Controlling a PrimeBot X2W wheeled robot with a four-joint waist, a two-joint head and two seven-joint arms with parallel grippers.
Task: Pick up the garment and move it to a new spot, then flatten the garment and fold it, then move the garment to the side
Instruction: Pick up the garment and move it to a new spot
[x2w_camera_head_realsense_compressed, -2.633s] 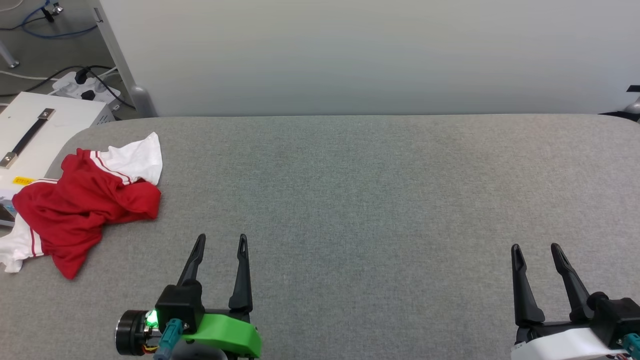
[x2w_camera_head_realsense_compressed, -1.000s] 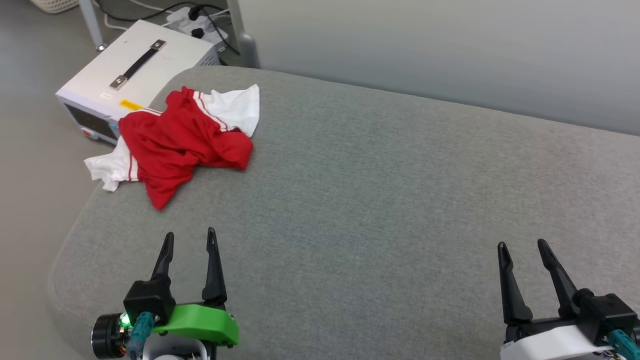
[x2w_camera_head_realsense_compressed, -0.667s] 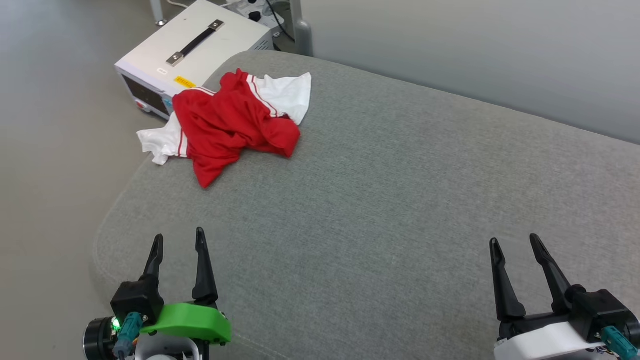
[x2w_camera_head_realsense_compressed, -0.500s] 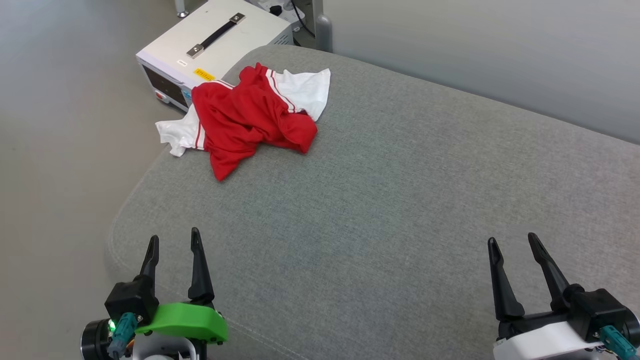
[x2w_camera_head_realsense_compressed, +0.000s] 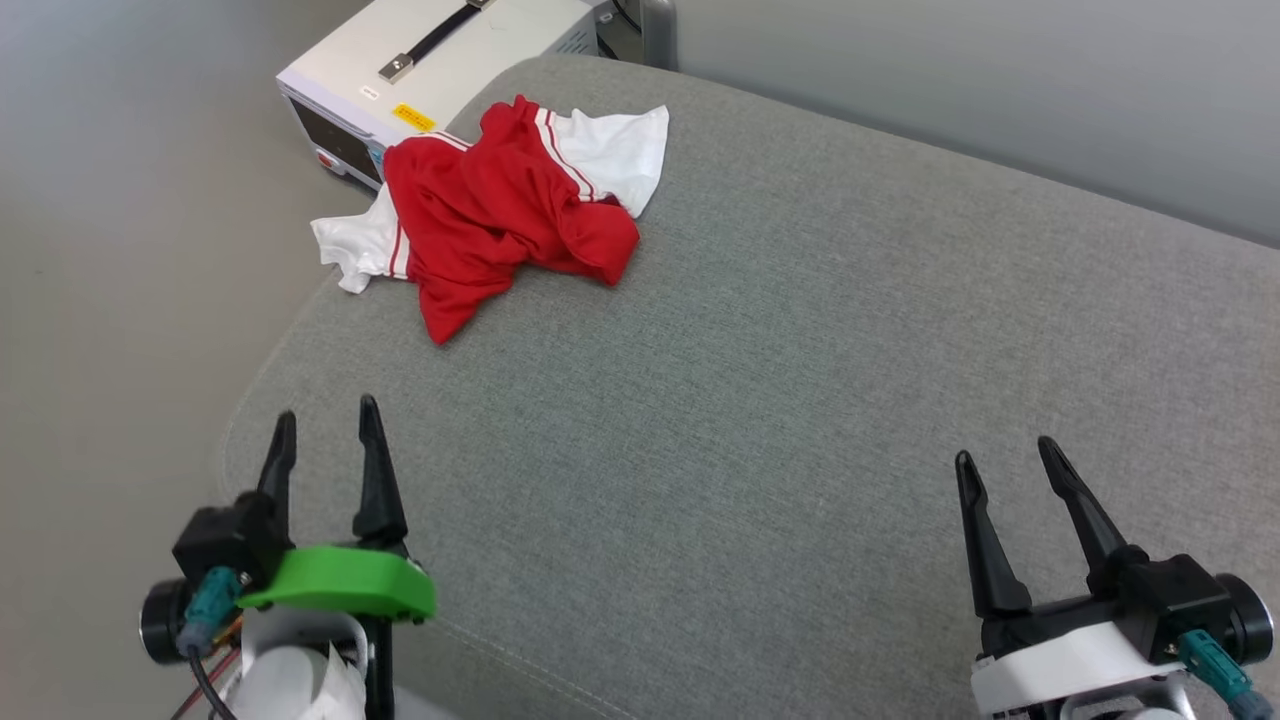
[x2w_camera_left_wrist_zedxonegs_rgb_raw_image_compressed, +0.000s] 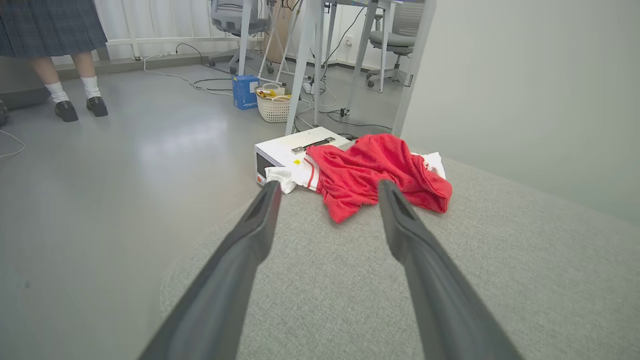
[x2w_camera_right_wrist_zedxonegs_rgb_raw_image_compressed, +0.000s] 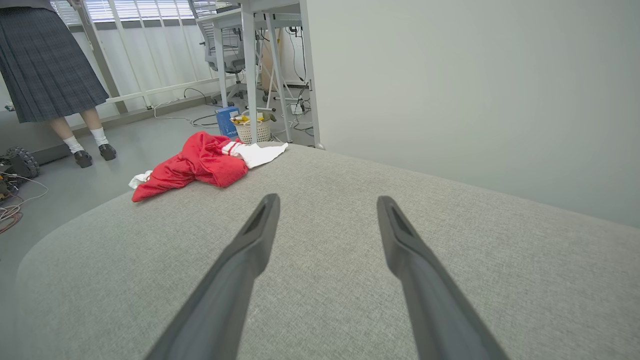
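the grey floor (x2w_camera_head_realsense_compressed: 120, 250) runs wide and bare down the left of the head view. a pale wall panel (x2w_camera_head_realsense_compressed: 950, 80) closes off the far side.

between them lies the worktop (x2w_camera_head_realsense_compressed: 800, 350), covered in grey cloth, with a rounded corner at the near left and another at the far left. most of its top is bare, from the middle right across to the right side.

a white box (x2w_camera_head_realsense_compressed: 440, 60) with a dark handle sits on the floor just beyond the far left corner, close to the worktop's edge.

the garment (x2w_camera_head_realsense_compressed: 490, 220) lies crumpled at that far left corner with its red body bunched up. one white sleeve is spread toward the wall panel and the other hangs out past the left edge. a red tip points toward the near side.

the left tool (x2w_camera_head_realsense_compressed: 326, 408) sits just inside the near left rounded edge, fingers spread wide with nothing between them. it is well apart from the garment, with bare cloth between. the right tool (x2w_camera_head_realsense_compressed: 1005, 450) is at the near right, also spread wide and empty, farther still from the garment.

in the left wrist view a person (x2w_camera_left_wrist_zedxonegs_rgb_raw_image_compressed: 50, 30) stands far off across the floor. a basket (x2w_camera_left_wrist_zedxonegs_rgb_raw_image_compressed: 273, 105) and a small blue box (x2w_camera_left_wrist_zedxonegs_rgb_raw_image_compressed: 245, 91) sit by desk legs beyond the white box.
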